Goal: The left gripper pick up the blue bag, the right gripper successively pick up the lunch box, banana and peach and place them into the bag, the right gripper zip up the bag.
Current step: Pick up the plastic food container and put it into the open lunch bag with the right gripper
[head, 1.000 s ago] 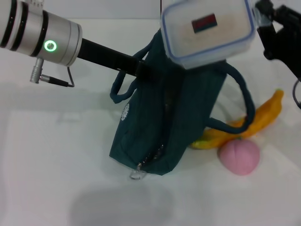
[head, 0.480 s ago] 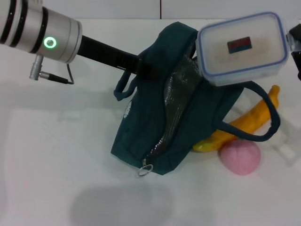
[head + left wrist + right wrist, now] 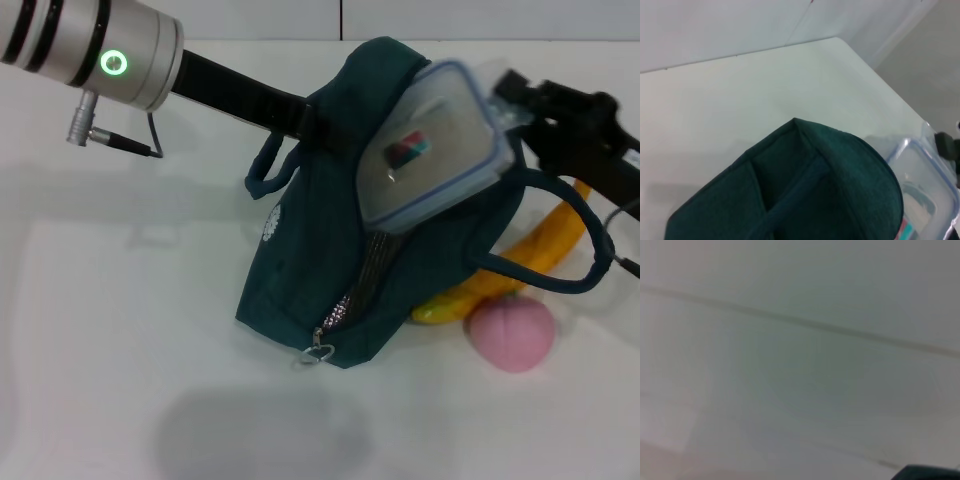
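On the white table point(image 3: 110, 330), the blue bag point(image 3: 300, 270) is seen held up at its top edge by the left claw point(image 3: 312, 130), which is pinched on the fabric beside one loop handle, the bag's base resting on the table and its body leaning. The zipper is parted, with silvery lining visible along the opening and the ring pull point(image 3: 320, 352) lying at the low end. At the mouth of the bag, the lunch box point(image 3: 428, 150) is tilted on edge, its lower corner at the opening and most of its body still outside; it is gripped at its far end by the right claw point(image 3: 515, 105), shut upon the lid rim. The banana point(image 3: 535, 255) is left lying on the table behind the bag, passing under the second handle, with the peach point(image 3: 511, 333) just beside its greenish tip.

Several risks are judged to remain. The box may be caught on the zipper edge or lining if it is pushed in at this angle, since the opening looks narrow beside it. The bag may be dragged or toppled by that push, being held at one point only. A release made too early could send the box sliding off onto the fruit.
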`<state>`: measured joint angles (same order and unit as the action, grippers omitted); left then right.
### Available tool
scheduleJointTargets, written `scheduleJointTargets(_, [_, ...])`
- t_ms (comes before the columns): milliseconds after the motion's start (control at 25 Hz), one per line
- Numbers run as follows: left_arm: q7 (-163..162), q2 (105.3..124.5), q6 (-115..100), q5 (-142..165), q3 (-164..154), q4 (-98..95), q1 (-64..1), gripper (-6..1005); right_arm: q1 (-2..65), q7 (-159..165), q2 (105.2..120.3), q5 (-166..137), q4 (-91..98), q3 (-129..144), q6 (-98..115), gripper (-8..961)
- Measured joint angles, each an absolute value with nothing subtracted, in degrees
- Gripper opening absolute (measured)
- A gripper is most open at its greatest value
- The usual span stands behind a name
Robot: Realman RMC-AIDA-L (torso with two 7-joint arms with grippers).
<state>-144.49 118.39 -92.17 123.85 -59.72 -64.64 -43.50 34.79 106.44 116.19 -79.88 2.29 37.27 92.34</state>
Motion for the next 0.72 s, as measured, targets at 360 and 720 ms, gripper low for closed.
scheduleJointTargets(360, [-144.45, 118.39, -92.11, 123.87, -59.78, -64.51, -43.55, 44, 38.24, 99.80, 116.19, -79.96, 2.41, 41.27, 91.15, 128])
scheduleJointTargets(720, [-144.39, 118.28, -92.15, 123.86, -59.53, -64.79, -43.58, 44, 38.29, 97.69, 116.08, -80.02, 6.35, 46.58, 88.30, 132])
